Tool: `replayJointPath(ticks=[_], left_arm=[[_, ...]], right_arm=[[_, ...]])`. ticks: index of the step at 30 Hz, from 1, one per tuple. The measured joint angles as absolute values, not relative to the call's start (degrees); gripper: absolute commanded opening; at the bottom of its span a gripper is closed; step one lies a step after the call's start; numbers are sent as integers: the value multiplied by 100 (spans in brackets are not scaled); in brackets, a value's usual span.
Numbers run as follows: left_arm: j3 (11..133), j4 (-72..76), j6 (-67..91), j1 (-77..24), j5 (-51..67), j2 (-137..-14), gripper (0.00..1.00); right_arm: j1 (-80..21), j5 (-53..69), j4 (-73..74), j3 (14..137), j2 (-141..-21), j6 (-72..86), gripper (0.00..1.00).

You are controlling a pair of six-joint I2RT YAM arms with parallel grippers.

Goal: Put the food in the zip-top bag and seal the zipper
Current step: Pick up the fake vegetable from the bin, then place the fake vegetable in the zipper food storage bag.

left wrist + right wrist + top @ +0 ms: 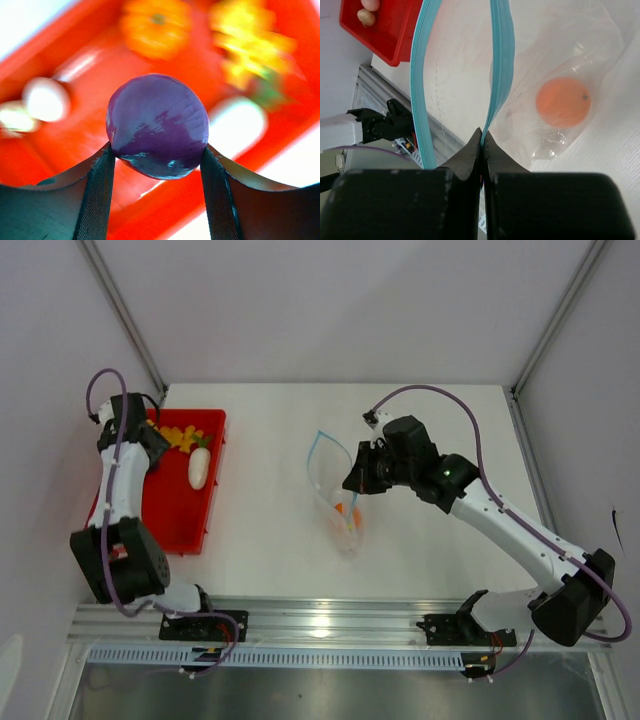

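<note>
My left gripper (157,167) is shut on a purple toy food ball (157,125) and holds it above the red tray (185,515). In the top view the left gripper (158,436) is over the tray's far end, beside yellow and orange pieces (183,437) and a white piece (199,468). My right gripper (483,134) is shut on one lip of the blue-teal zipper (501,60) and holds the clear zip-top bag (337,490) open at mid-table. An orange food piece (563,101) lies inside the bag.
The red tray stands at the left of the white table. A metal rail (330,625) runs along the near edge. The enclosure's walls close in the sides and back.
</note>
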State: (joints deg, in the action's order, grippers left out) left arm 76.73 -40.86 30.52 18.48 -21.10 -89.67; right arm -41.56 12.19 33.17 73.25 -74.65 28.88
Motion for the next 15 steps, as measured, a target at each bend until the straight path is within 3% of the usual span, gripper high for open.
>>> replayJointPath(ticks=[9, 15], left_arm=[[6337, -2978, 3186, -21, -342, -6023, 1], [5830, -2058, 3479, -1328, 1033, -5172, 1]], right_arm=[[-4156, 1081, 3448, 7325, -7754, 2864, 0], [-4261, 980, 3638, 7397, -7769, 2867, 0]])
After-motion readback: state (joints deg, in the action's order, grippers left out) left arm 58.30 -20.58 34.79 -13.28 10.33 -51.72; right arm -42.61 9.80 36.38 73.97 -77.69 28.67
